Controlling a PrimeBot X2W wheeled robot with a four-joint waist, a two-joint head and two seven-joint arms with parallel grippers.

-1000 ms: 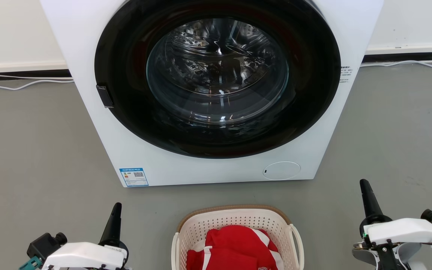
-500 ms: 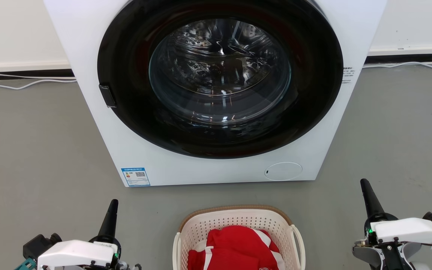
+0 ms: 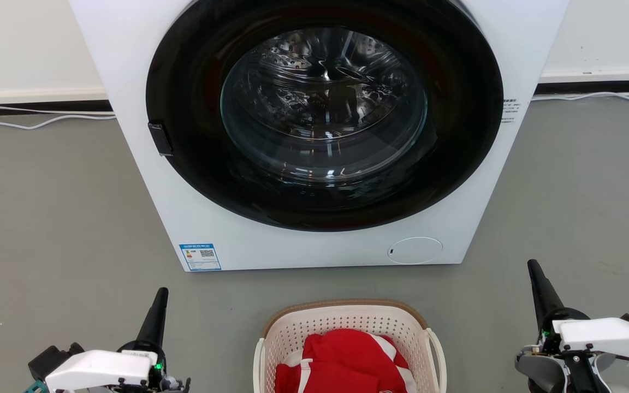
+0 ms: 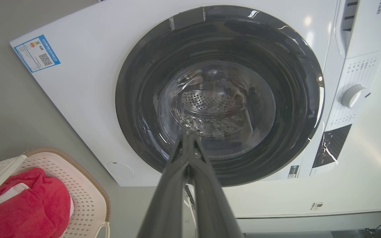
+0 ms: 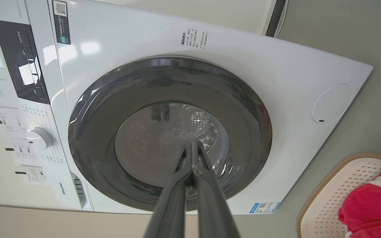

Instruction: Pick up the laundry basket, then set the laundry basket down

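While the left gripper (image 3: 160,295) hangs pinched shut and empty, the laundry basket (image 3: 347,304) sits on the floor (image 3: 47,218) between the two; the right gripper (image 3: 534,267) is closed and empty too, so either might shove its handles (image 3: 439,349) instead of gripping

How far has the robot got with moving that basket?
Nothing looks done: the laundry basket, holding a red garment, sits on the floor before the washing machine. In hand: nothing; the left gripper and right gripper are shut, empty, out to either side of it. Remaining: grip it, lift it, set it down.
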